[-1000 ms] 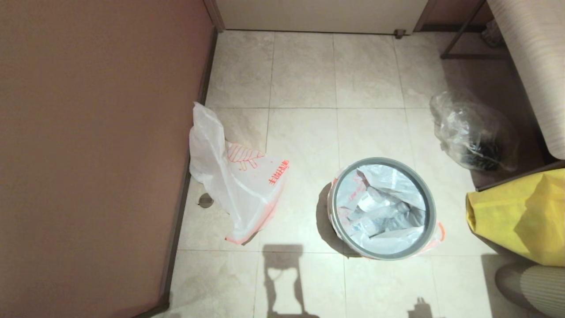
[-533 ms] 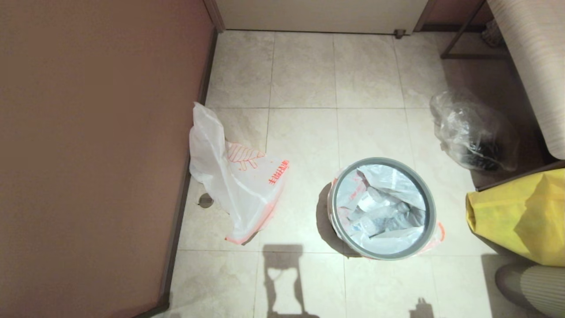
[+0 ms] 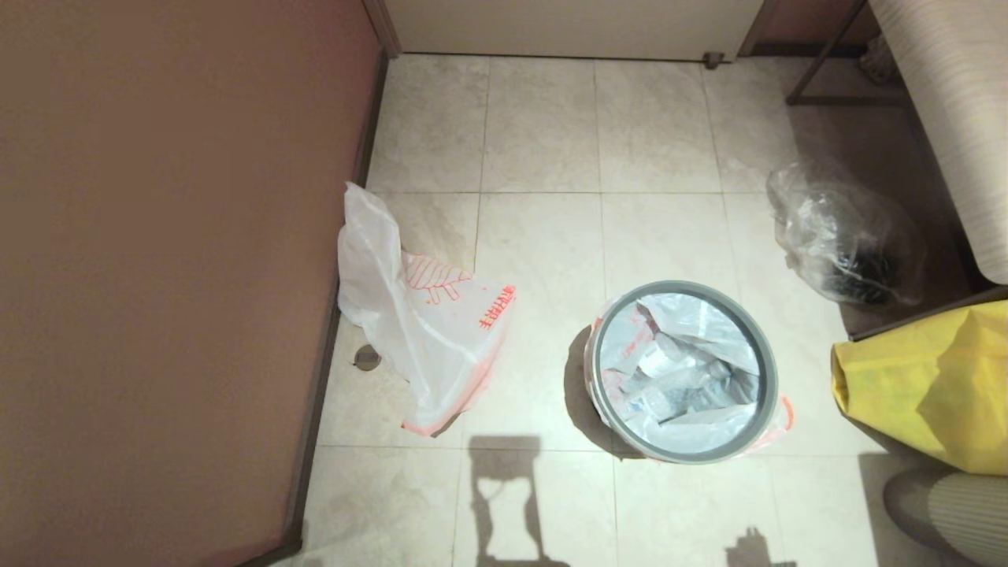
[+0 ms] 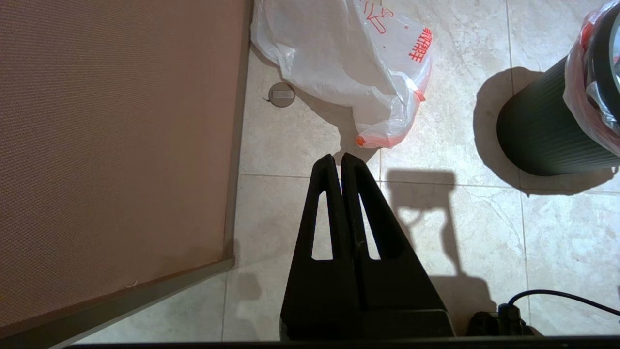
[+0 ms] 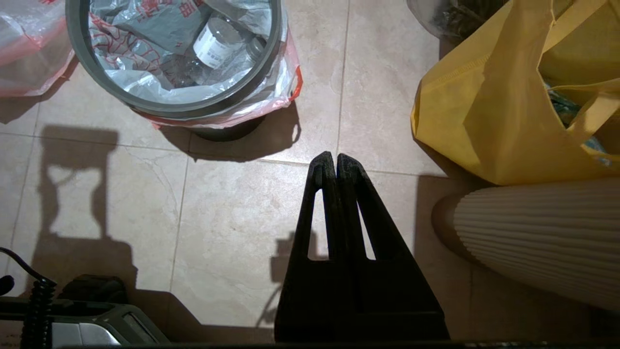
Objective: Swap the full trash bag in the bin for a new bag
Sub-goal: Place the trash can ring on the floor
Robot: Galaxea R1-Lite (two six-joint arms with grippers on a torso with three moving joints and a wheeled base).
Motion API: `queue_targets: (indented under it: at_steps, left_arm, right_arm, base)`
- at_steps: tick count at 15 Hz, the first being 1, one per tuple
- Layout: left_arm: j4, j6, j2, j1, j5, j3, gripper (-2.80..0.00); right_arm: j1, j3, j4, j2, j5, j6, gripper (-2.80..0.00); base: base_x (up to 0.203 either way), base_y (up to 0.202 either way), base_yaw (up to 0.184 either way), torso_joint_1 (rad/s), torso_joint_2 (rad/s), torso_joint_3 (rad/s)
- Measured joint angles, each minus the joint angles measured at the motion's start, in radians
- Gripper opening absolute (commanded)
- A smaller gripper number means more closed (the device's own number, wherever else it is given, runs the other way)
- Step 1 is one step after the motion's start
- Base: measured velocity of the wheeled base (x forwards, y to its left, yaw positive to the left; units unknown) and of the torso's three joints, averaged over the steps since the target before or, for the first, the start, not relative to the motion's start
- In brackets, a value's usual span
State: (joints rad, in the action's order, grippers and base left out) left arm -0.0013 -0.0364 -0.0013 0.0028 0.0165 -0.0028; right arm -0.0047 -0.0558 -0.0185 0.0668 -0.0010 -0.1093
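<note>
From the head camera, neither arm is in shot, only shadows on the tiled floor (image 3: 543, 126). The bin (image 3: 683, 370) stands on the tiles, grey rim ring (image 3: 768, 370) on top, and the full trash bag (image 3: 677, 378) sits inside it with clear bottles showing through, its orange-pink edge folded out under the ring. To the robot's left, well apart from the bin, the new bag (image 3: 425, 331) lies limp against the brown wall (image 3: 173, 276), leaf drawing and red characters facing up. On the right, a clear bag with dark contents (image 3: 846, 236) and a yellow fabric sack (image 3: 925, 386).

Over to the wrist cameras, which supply what the head view lacks: the left gripper (image 4: 337, 160) hangs above the floor just short of the new bag's corner, fingers pressed together, nothing held. That view also shows the bin's ribbed black side. The right gripper (image 5: 329, 157) hovers between bin and sack, fingers likewise closed and empty
</note>
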Motion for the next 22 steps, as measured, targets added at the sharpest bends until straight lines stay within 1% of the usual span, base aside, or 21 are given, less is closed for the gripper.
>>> queue_targets:
  at_steps: [2, 4, 7, 9, 11, 13, 15, 16, 17, 19, 20, 22]
  left_arm:
    - [0.000, 0.000, 0.000, 0.000, 0.000, 0.000, -2.80]
    - [0.000, 0.000, 0.000, 0.000, 0.000, 0.000, -2.80]
    - [0.000, 0.000, 0.000, 0.000, 0.000, 0.000, -2.80]
    - [0.000, 0.000, 0.000, 0.000, 0.000, 0.000, -2.80]
    - [0.000, 0.000, 0.000, 0.000, 0.000, 0.000, -2.80]
    - [0.000, 0.000, 0.000, 0.000, 0.000, 0.000, -2.80]
    - [0.000, 0.000, 0.000, 0.000, 0.000, 0.000, -2.80]
    - [0.000, 0.000, 0.000, 0.000, 0.000, 0.000, -2.80]
    - [0.000, 0.000, 0.000, 0.000, 0.000, 0.000, -2.80]
    - [0.000, 0.000, 0.000, 0.000, 0.000, 0.000, -2.80]
    - [0.000, 0.000, 0.000, 0.000, 0.000, 0.000, -2.80]
    - [0.000, 0.000, 0.000, 0.000, 0.000, 0.000, -2.80]
  right_arm:
    - [0.000, -0.062, 0.008, 0.091, -0.013, -0.008, -2.80]
    - [0.000, -0.148, 0.028, 0.224, -0.018, -0.011, -2.80]
    - [0.001, -0.282, 0.088, 0.466, -0.025, -0.014, -2.80]
    - [0.009, -0.376, 0.127, 0.661, -0.039, -0.015, -2.80]
    - [0.040, -0.459, 0.164, 0.870, -0.077, -0.014, -2.80]
    - [0.097, -0.532, 0.217, 1.085, -0.148, 0.003, -2.80]
    - [0.170, -0.611, 0.269, 1.281, -0.222, 0.046, -2.80]
    - [0.200, -0.650, 0.273, 1.354, -0.247, 0.072, -2.80]
    - [0.229, -0.700, 0.247, 1.427, -0.261, 0.112, -2.80]
    - [0.261, -0.771, 0.163, 1.513, -0.217, 0.225, -2.80]
    - [0.265, -0.790, 0.151, 1.540, -0.194, 0.265, -2.80]
    - [0.266, -0.814, 0.141, 1.582, -0.188, 0.290, -2.80]
  base:
    - [0.000, 0.000, 0.000, 0.000, 0.00, 0.000]
    - [0.000, 0.000, 0.000, 0.000, 0.00, 0.000]
    - [0.000, 0.000, 0.000, 0.000, 0.00, 0.000]
    - [0.000, 0.000, 0.000, 0.000, 0.00, 0.000]
    - [0.000, 0.000, 0.000, 0.000, 0.00, 0.000]
    - [0.000, 0.000, 0.000, 0.000, 0.00, 0.000]
    - [0.000, 0.000, 0.000, 0.000, 0.00, 0.000]
    - [0.000, 0.000, 0.000, 0.000, 0.00, 0.000]
    - [0.000, 0.000, 0.000, 0.000, 0.00, 0.000]
    - [0.000, 0.000, 0.000, 0.000, 0.00, 0.000]
    - [0.000, 0.000, 0.000, 0.000, 0.00, 0.000]
    - [0.000, 0.000, 0.000, 0.000, 0.00, 0.000]
